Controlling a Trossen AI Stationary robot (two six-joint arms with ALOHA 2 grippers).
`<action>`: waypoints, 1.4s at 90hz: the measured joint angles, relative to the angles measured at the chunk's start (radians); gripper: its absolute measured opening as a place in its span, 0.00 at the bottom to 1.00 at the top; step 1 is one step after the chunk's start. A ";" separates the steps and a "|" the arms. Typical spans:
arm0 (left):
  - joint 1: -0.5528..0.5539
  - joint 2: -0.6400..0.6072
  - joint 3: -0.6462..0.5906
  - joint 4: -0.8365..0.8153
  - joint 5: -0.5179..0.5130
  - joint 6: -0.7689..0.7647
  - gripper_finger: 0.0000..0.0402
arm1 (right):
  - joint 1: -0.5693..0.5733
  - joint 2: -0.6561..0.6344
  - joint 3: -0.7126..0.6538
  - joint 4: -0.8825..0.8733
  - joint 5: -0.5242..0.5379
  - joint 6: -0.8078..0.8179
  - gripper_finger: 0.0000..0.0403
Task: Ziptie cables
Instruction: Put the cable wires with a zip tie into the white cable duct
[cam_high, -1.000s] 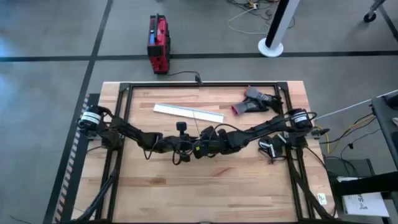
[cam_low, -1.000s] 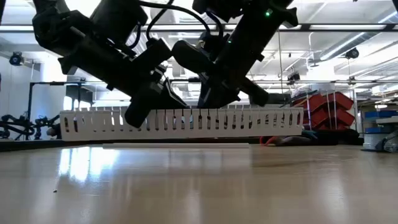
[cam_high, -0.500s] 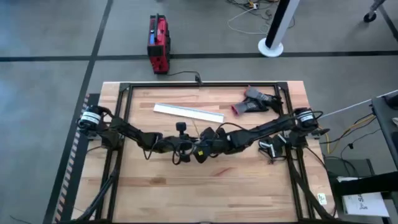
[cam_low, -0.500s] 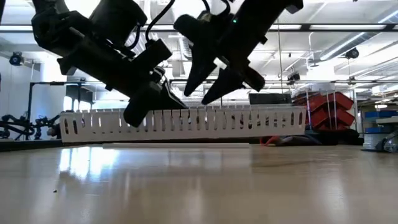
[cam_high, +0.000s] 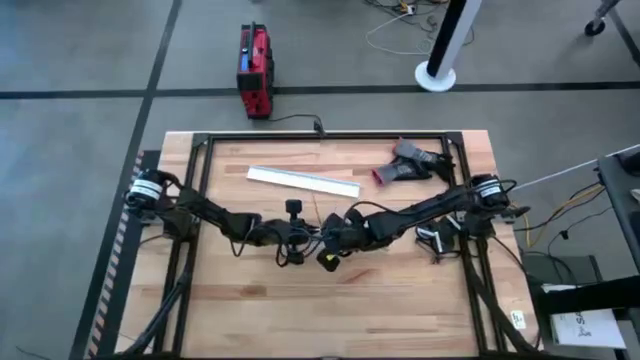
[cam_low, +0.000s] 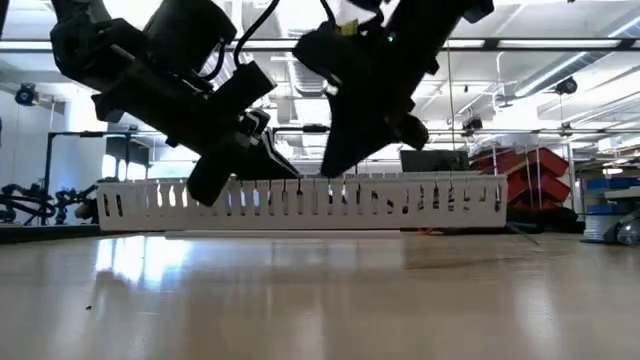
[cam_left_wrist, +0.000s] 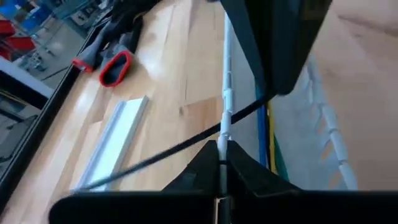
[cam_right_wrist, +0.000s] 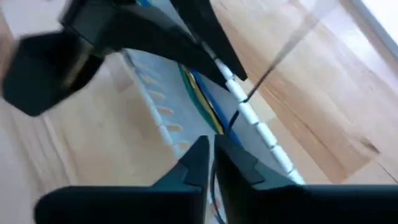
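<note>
The cables (cam_right_wrist: 202, 102), blue, yellow and green strands side by side, lie along the inside of a white slotted channel (cam_right_wrist: 168, 118) held up off the table near its centre. The ziptie (cam_left_wrist: 180, 146) is a thin black strip crossing the channel's wall at a slant, its free end pointing away toward 11 o'clock from the bundle. The left gripper (cam_left_wrist: 222, 163) has its fingers pressed together on the channel's thin white wall. The right gripper (cam_right_wrist: 211, 155) meets it from 3 o'clock, fingers nearly closed with only a slit between them, the dark ziptie running down into that slit. A second white channel piece (cam_high: 303, 181) lies flat on the wooden table (cam_high: 400, 310) toward 12 o'clock.
</note>
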 joint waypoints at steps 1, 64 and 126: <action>0.000 0.000 0.000 0.000 0.000 -0.002 0.00 | 0.000 0.003 0.000 0.002 -0.005 0.003 0.03; 0.000 0.003 0.000 -0.139 0.048 -0.079 0.00 | 0.038 -0.018 0.103 -0.012 0.013 -0.168 0.40; -0.007 -0.004 -0.005 -0.211 0.232 -0.333 0.39 | -0.279 -0.213 -0.431 0.464 0.023 -0.640 0.71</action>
